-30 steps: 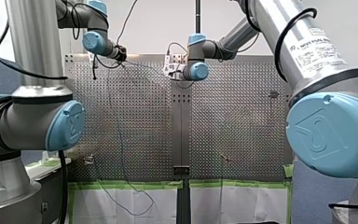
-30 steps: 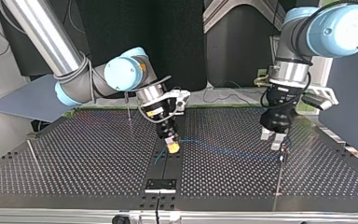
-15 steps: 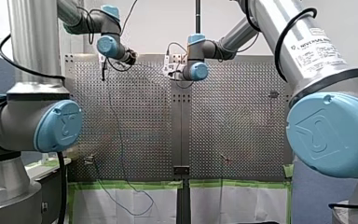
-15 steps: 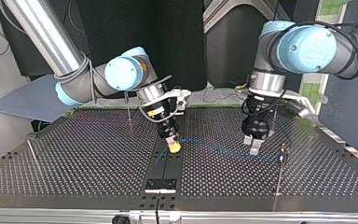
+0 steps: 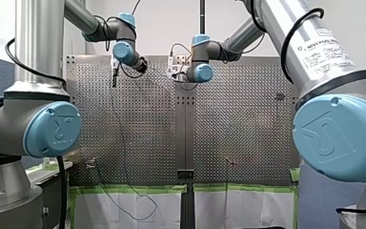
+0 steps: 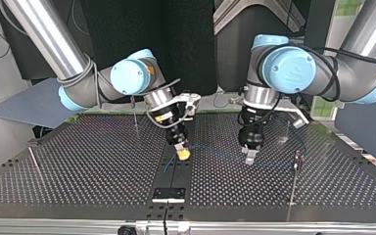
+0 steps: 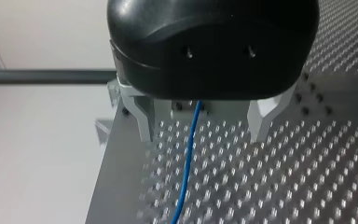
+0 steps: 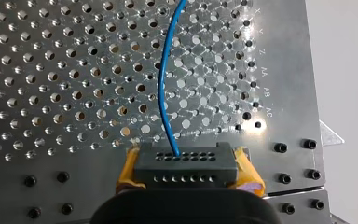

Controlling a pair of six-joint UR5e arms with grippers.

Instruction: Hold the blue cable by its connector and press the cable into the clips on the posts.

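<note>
Left gripper (image 6: 249,157) slides in, wide astride the blue cable (image 7: 186,158), at top-view three o'clock from right gripper (image 6: 181,152) clamping the connector (image 8: 186,161).

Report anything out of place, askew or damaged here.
Nothing stands out. My right end effector clamps the connector squarely, and the blue cable runs loose between the open fingers of my left end effector, touching neither.
</note>
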